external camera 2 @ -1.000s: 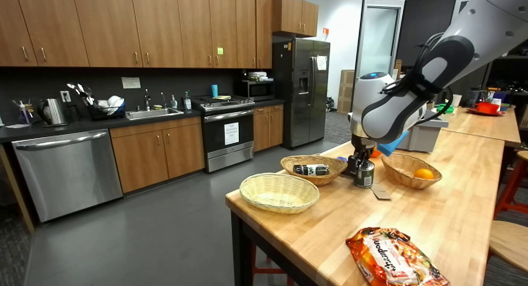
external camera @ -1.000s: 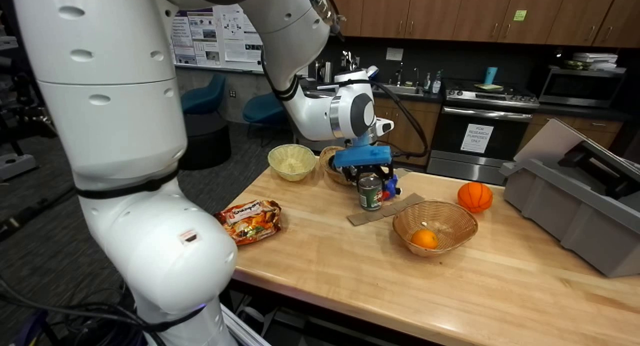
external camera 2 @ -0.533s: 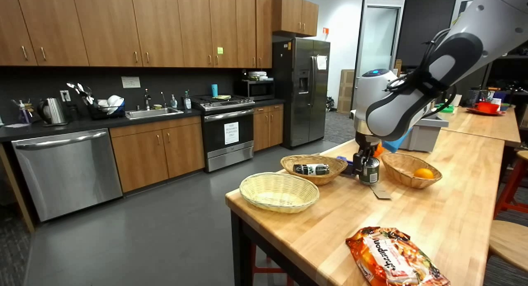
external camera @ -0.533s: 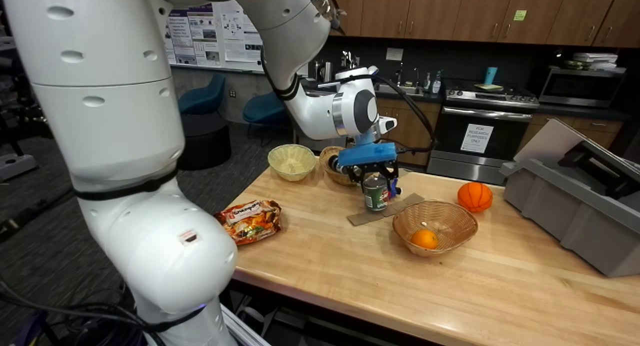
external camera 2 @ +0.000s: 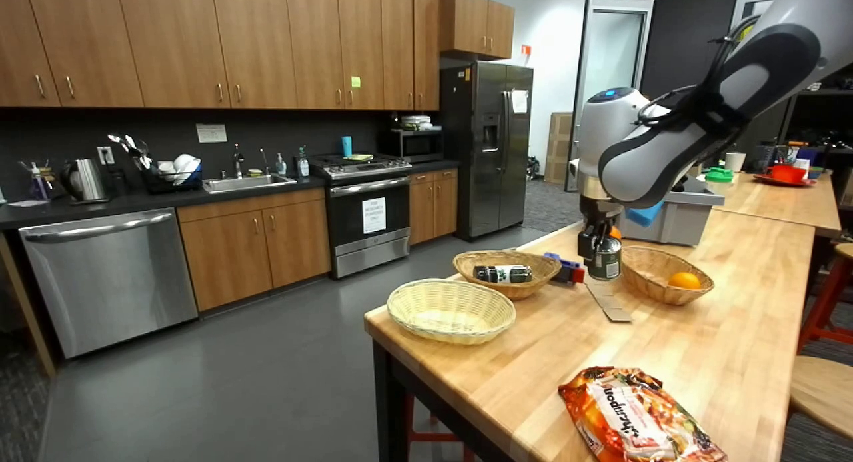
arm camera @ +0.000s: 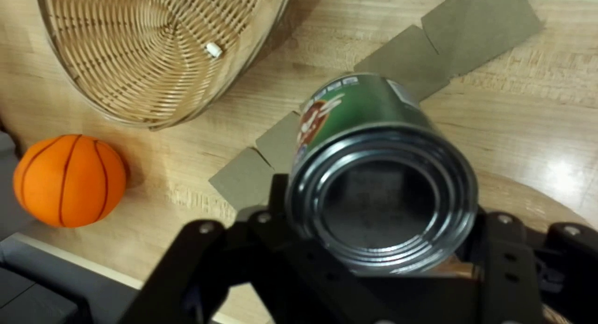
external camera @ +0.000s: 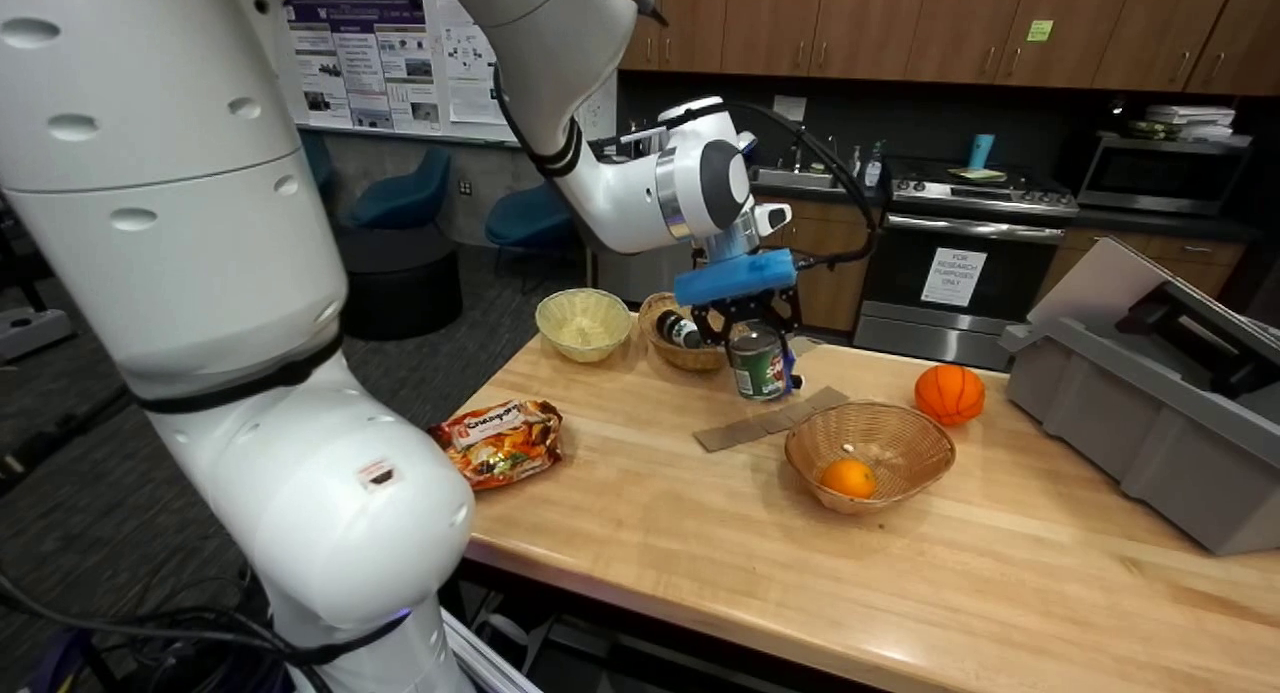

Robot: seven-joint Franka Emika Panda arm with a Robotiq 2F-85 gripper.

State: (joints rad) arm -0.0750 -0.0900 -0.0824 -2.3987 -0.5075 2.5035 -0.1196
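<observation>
- A pale wooden desk (external camera: 650, 513) fills the near part of the scene and carries the loose things.
- A grey bin (external camera: 1130, 433) stands toward one end of it.
- Three woven baskets come next: a cream basket (external camera 2: 406, 323), a brown wicker basket (external camera 2: 526, 289) just beside it, and a tan wicker basket (external camera: 908, 445) farther along.
- The pincer (arm camera: 379, 198) is clamped, its jaws on both sides of a green-labelled tin can (external camera: 758, 365).
- A Champong packet (external camera 2: 636, 415) lies apart from the baskets.
- A flat cardboard strip (external camera: 772, 420) lies near the tan wicker basket, and a toy basketball (external camera: 950, 395) rests on that basket's far side.
- The can itself, slightly tilted, seems to hang clear of the desk, over or just beside the strip (exactly which, I cannot tell). As I judge it, gripping and lifting are done; setting down and letting go are not.
- A dark bottle (external camera 2: 503, 274) lies in the brown wicker basket; an orange (external camera: 850, 479) sits in the tan one.
- A white scrap (arm camera: 214, 50) shares the orange's basket (too small to name).
</observation>
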